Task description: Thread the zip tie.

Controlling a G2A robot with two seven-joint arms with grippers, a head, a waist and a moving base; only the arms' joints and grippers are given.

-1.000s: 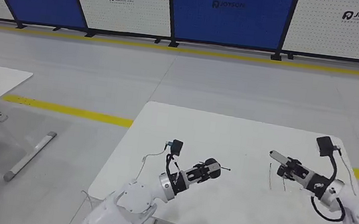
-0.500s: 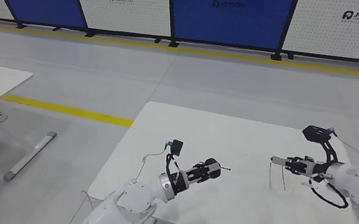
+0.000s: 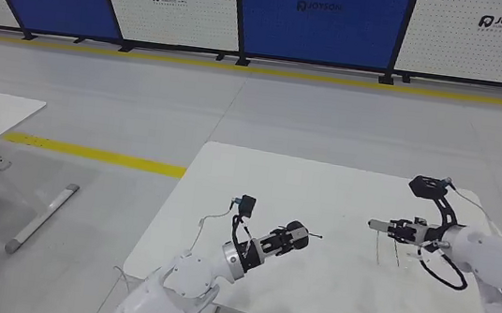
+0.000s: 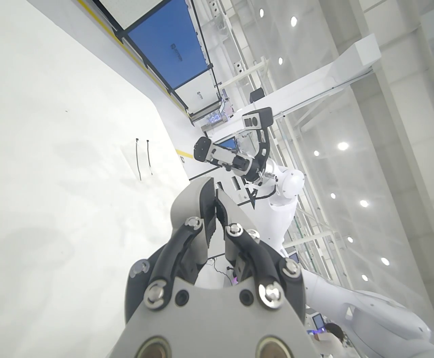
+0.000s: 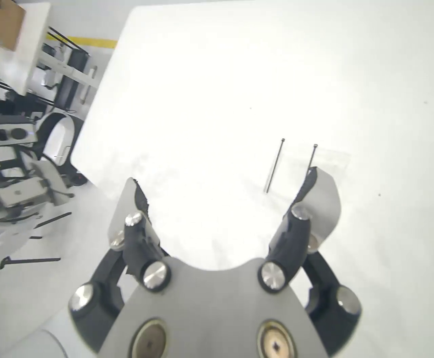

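Ties [image 5: 274, 166] (two) near spread right jaws.

Surface: white table [image 3: 258, 172], flat, rounded corners | Load: zip tie A [image 5: 275, 166] and zip tie B [image 5: 312, 155], black, straight, lying flat, parallel, just apart | Position: both right of the table's middle, heads toward its far edge.

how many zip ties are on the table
2. One zip tie lies on the table ahead of the right gripper; the other lies beside it, apart, partly behind a fingertip. The shut left gripper may hide a third.
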